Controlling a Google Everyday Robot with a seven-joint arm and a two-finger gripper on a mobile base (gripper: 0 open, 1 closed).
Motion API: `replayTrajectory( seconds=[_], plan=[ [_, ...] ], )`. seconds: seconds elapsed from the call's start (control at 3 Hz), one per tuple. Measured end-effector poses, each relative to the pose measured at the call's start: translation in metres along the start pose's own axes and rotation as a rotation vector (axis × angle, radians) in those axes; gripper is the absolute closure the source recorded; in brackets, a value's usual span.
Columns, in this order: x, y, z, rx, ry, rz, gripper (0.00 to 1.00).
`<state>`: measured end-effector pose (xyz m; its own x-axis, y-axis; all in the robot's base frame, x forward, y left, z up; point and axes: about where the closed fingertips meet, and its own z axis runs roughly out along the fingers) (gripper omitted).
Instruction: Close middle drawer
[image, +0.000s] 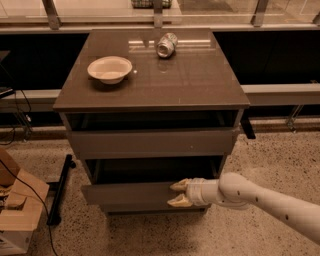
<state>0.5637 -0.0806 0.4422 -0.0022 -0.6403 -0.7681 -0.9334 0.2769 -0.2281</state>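
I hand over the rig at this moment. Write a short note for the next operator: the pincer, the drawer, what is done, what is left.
Pincer: open, holding nothing, fingertips at the front panel of the middle drawer, right of its centre.
Middle drawer: partly pulled out, with a dark gap showing behind its front panel.
Done: the pincer is in place to push.
Left: push the drawer straight in until it is shut, then back the arm away.
Not part of the job: the drawer above also looks slightly open; a bowl and a can sit on the cabinet top.

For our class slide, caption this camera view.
End effector at front of the open middle drawer; bowl and can on the cabinet.
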Motion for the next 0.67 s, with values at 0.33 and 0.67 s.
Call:
replayTrajectory(
  seconds=[0.33,0.67],
  plan=[
    [-0.0009,-0.0134,0.0062,0.007,0.003,-0.001,0.0],
    [-0.0009,-0.0134,0.0062,0.007,0.003,-0.001,0.0]
  ],
)
